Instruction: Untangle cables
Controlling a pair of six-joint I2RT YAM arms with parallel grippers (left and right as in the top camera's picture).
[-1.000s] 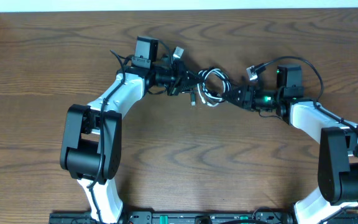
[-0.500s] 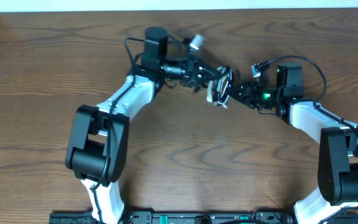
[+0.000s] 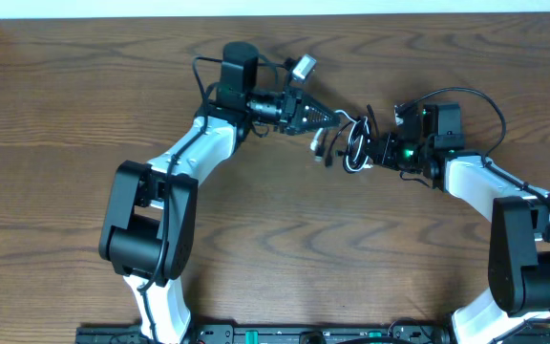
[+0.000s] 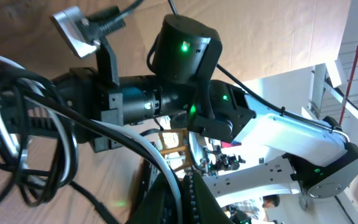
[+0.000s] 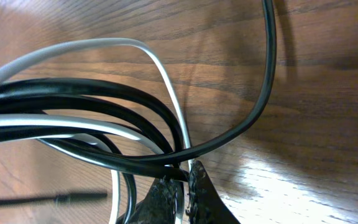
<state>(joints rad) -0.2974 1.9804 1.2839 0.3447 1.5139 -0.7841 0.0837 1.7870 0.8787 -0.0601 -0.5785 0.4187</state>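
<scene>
The black and white cables hang in a small tangle of loops between my two grippers in the overhead view. The white and black cables loop together. My left gripper [image 3: 321, 118] is shut on the white cable [image 4: 225, 134], which runs down between its fingers [image 4: 185, 199]; black loops [image 4: 30, 143] hang to its right. My right gripper [image 3: 378, 151] is shut at the tangle's right side. In the right wrist view its fingers [image 5: 185, 186] pinch the black cable [image 5: 267, 81], with white strands [image 5: 104, 46] crossing above.
The wooden table [image 3: 285, 248] runs to a back edge [image 3: 275, 14] just beyond both grippers. The left arm [image 3: 194, 148] reaches in from the left and the right arm [image 3: 475, 177] from the right. Both arm bases stand at the front edge.
My left gripper rose and swung right with the cables. The tangle shifted right toward my right gripper, and its loops now hang more upright.
</scene>
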